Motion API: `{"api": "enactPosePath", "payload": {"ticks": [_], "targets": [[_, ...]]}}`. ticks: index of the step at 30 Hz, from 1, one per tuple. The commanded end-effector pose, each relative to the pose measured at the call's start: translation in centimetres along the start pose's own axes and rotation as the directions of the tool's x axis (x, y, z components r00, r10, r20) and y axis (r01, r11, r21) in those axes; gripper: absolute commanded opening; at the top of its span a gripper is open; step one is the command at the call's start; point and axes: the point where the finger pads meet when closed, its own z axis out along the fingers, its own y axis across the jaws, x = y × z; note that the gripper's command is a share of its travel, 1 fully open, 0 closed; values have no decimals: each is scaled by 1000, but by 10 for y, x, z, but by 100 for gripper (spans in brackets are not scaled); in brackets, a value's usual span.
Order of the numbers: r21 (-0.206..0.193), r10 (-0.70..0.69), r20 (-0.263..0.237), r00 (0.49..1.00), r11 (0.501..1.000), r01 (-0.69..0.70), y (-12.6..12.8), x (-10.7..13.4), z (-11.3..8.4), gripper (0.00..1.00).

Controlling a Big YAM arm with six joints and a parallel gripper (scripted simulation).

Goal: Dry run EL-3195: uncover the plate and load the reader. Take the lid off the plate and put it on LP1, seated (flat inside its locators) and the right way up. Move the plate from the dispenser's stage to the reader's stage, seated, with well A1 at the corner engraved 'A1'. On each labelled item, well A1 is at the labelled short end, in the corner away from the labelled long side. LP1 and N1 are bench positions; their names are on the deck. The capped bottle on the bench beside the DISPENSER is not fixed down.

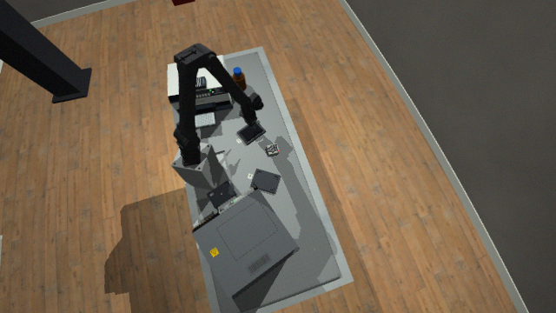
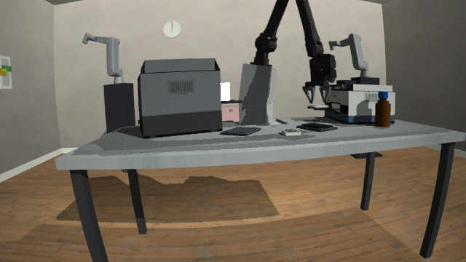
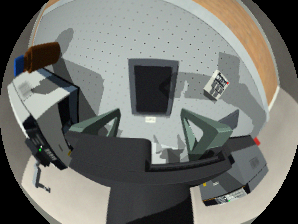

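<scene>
The pale plate (image 1: 205, 119) (image 2: 317, 106) is on the stage in front of the dispenser (image 1: 201, 93) (image 2: 364, 103) (image 3: 47, 102); its well grid shows, with no lid visible on it. My gripper (image 1: 250, 124) (image 2: 317, 102) (image 3: 150, 111) is open and empty, above the dark bench position (image 1: 243, 138) (image 2: 329, 128) (image 3: 131, 90) nearer the dispenser. A smooth dark rectangle (image 1: 251, 132) (image 3: 152, 90), apparently the lid, lies flat inside its rim; its way up cannot be told. The reader (image 1: 248, 235) (image 2: 180, 98) (image 3: 235, 175) has a dark stage (image 1: 221, 195) before it.
The capped bottle (image 1: 239, 79) (image 2: 382, 110) (image 3: 42, 56) stands upright beside the dispenser. A small patterned box (image 1: 272, 149) (image 2: 291, 132) (image 3: 216, 85) sits between the two bench positions. The other dark bench position (image 1: 266, 181) (image 2: 241, 131) lies near the reader. Position labels are too small to read.
</scene>
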Motion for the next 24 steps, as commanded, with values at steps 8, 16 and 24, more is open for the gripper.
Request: {"api": "enactPosePath", "payload": {"ticks": [8,16,24], "targets": [[0,11,-10,1000,1000,-11,0,4,12,100],[9,55,-33,998,998,-55,4,12,8,100],[3,95,-3,995,995,-95,42,10,-6,100]]}}
